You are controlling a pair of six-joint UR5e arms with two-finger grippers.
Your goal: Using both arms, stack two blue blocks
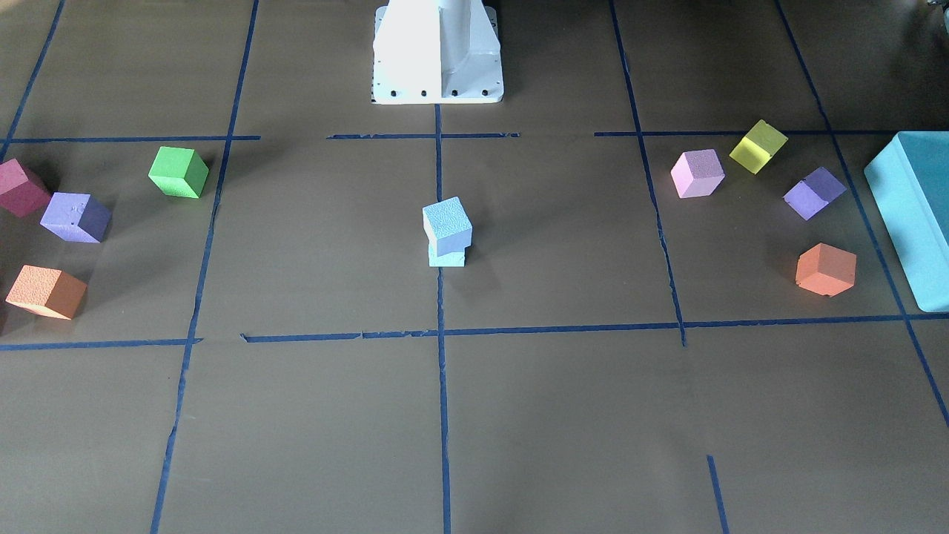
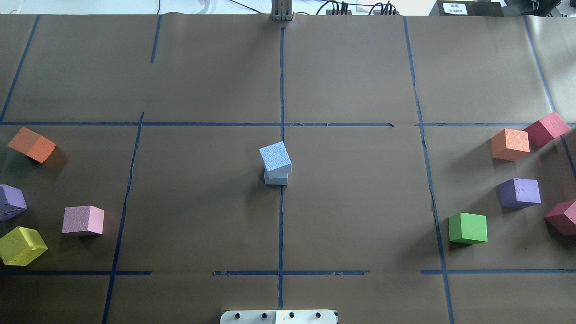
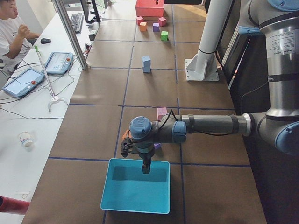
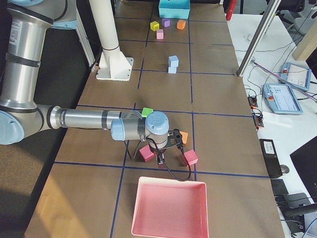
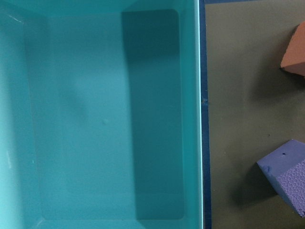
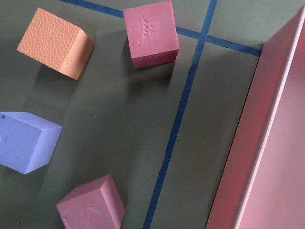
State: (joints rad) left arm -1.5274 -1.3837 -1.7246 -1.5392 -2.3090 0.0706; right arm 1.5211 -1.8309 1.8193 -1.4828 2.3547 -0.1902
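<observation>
The two blue blocks stand stacked at the table's centre on the blue tape line. The deeper sky-blue block (image 1: 447,221) sits on top, turned a little, over the paler cyan block (image 1: 446,258). The stack also shows in the overhead view, upper block (image 2: 275,157) on lower block (image 2: 276,179). No gripper touches it. My left gripper (image 3: 145,168) hangs over the teal box (image 3: 135,186) at the table's left end. My right gripper (image 4: 161,161) hangs over cubes beside the pink tray (image 4: 168,208) at the right end. I cannot tell whether either is open or shut.
Loose cubes lie at both ends: a green cube (image 2: 468,228), a purple cube (image 2: 519,192), an orange cube (image 2: 510,144) and red cubes on my right; a pink cube (image 2: 83,220), a yellow cube (image 2: 21,245), a purple cube and an orange cube on my left. The white pedestal (image 1: 437,52) stands at the back centre.
</observation>
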